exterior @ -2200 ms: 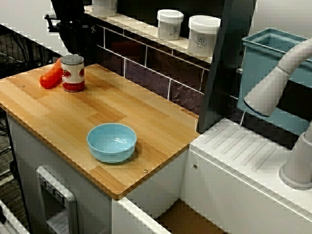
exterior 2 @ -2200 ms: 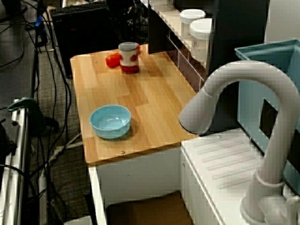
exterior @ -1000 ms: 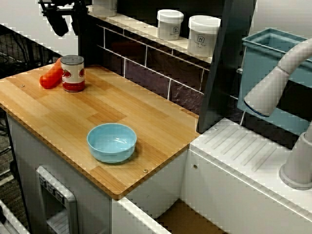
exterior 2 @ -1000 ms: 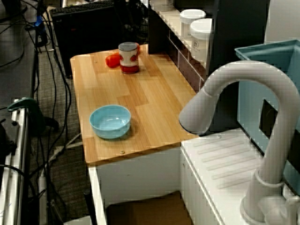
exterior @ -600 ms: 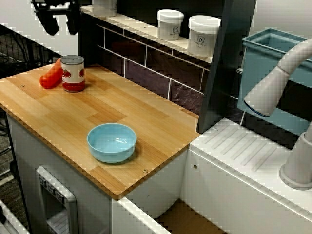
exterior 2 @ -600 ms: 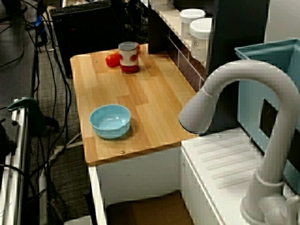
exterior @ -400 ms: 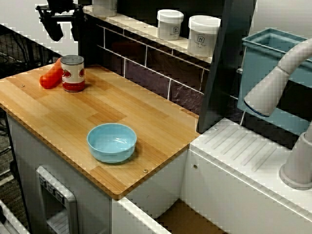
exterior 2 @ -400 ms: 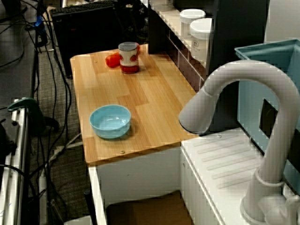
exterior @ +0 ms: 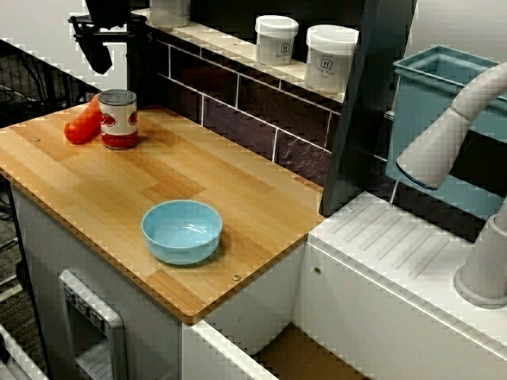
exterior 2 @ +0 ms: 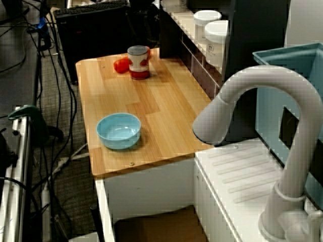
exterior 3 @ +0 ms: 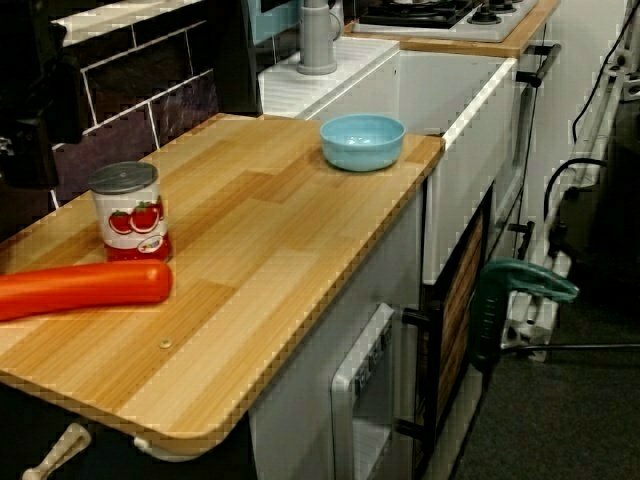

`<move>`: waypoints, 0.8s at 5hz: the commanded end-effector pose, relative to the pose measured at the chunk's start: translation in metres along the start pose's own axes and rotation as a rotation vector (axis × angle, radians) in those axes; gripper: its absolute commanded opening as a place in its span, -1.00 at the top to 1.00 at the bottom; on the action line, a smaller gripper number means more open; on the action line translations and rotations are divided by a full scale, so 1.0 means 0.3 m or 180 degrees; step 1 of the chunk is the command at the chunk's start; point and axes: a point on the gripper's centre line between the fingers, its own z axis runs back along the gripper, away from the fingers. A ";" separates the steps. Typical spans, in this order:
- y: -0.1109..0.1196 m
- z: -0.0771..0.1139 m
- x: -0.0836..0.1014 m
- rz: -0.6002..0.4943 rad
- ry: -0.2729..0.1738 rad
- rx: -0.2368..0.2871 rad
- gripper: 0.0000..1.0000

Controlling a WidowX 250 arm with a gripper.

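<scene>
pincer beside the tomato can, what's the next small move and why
Probably ease the pincer slowly across toward the tomato can. It hangs off to one side of the can, holding nothing; the can stands upright on the wooden counter with the orange carrot close beside it, so a slow approach seems least likely to nudge either.

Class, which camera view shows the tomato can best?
The low close view: the tomato can is near, its label clear. The front view shows it small and distant; the high view, smaller, label blurred.
</scene>
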 end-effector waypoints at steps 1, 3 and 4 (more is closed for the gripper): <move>-0.009 -0.010 -0.004 0.0027 -0.0105 0.0107 -1.00; -0.016 -0.046 0.021 0.0033 -0.0064 0.0152 -1.00; -0.021 -0.045 0.013 0.0001 -0.0041 0.0137 -1.00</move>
